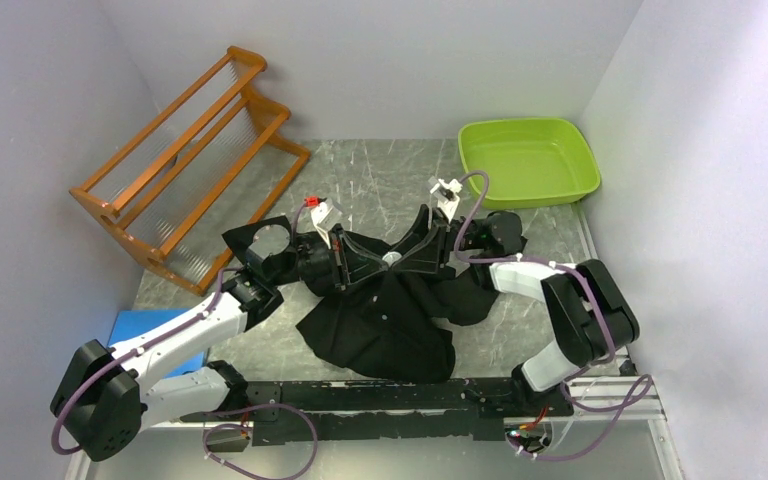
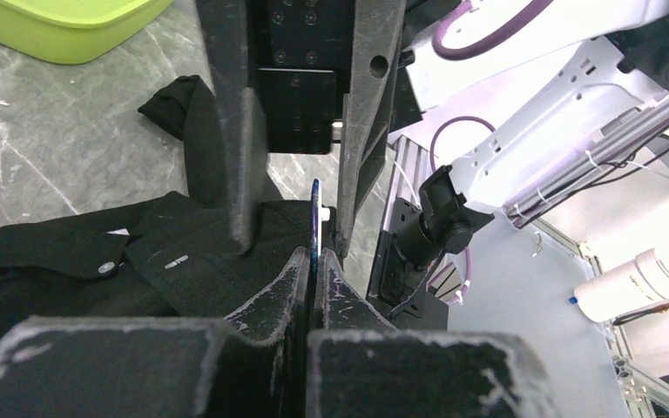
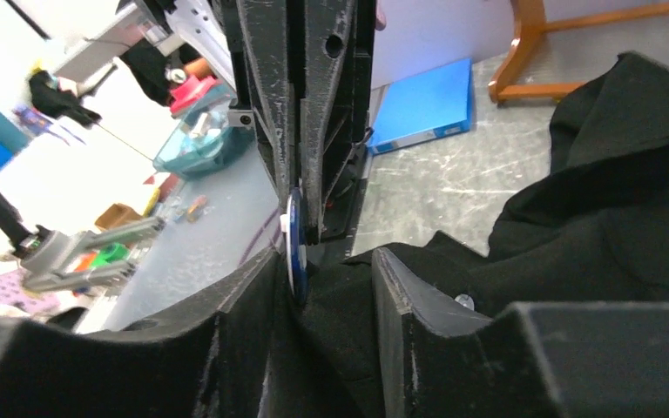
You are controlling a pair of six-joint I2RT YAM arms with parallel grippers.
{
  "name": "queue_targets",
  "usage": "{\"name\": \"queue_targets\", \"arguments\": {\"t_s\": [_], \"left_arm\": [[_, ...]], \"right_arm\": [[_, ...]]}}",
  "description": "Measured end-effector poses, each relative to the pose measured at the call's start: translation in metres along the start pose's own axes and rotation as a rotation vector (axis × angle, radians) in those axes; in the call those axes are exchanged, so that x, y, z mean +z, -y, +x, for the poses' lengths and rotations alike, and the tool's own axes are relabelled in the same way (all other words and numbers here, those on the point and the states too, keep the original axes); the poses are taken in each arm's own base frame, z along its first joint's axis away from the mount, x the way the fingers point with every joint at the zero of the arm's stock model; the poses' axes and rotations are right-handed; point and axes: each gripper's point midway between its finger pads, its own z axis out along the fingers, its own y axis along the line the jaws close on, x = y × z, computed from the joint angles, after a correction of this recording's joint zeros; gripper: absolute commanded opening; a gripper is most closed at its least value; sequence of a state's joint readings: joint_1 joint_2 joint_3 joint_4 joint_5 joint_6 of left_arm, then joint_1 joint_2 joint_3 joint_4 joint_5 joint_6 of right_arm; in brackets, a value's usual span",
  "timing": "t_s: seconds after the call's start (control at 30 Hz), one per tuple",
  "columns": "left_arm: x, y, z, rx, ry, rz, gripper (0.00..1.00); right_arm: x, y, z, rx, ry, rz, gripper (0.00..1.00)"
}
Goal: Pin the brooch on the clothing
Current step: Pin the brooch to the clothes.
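Grey counter (image 1: 380, 175): left fingers (image 2: 270, 300) pinch the brooch (image 2: 315, 222) upright, edge-on; right fingers (image 3: 244, 313), partly open, straddle it above the shirt (image 1: 380, 325)

Robotics lab: white enclosure walls (image 1: 380, 60) around marble-print table (image 1: 380, 180), cluttered benches (image 3: 96, 218) beyond.

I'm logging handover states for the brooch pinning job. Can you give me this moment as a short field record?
brooch: thin disc, seen edge-on
left gripper: shut on the brooch
right gripper: open, jaws either side of the brooch and a fold of shirt
shirt: black, crumpled under both grippers
pinned: cannot tell
surroundings: green tub, wooden rack, blue folder
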State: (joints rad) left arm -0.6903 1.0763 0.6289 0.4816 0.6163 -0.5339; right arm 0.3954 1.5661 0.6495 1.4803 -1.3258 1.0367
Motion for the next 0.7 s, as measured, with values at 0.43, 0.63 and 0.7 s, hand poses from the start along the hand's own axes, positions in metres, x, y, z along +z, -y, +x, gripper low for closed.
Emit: {"name": "queue_targets", "arguments": {"t_s": [0.43, 0.63, 0.7], "left_arm": [[0.0, -0.013, -0.009, 0.024, 0.027, -0.048, 0.03], [0.001, -0.028, 0.003, -0.011, -0.008, -0.1, 0.03], [0.001, -0.03, 0.004, -0.014, -0.01, -0.111, 0.03]], "right_arm": [[0.004, 0.004, -0.016, -0.155, -0.059, 0.148, 0.05], [0.001, 0.02, -0.004, -0.066, -0.096, 0.247, 0.0], [0.001, 0.023, -0.004, -0.041, -0.11, 0.276, 0.0]]}}
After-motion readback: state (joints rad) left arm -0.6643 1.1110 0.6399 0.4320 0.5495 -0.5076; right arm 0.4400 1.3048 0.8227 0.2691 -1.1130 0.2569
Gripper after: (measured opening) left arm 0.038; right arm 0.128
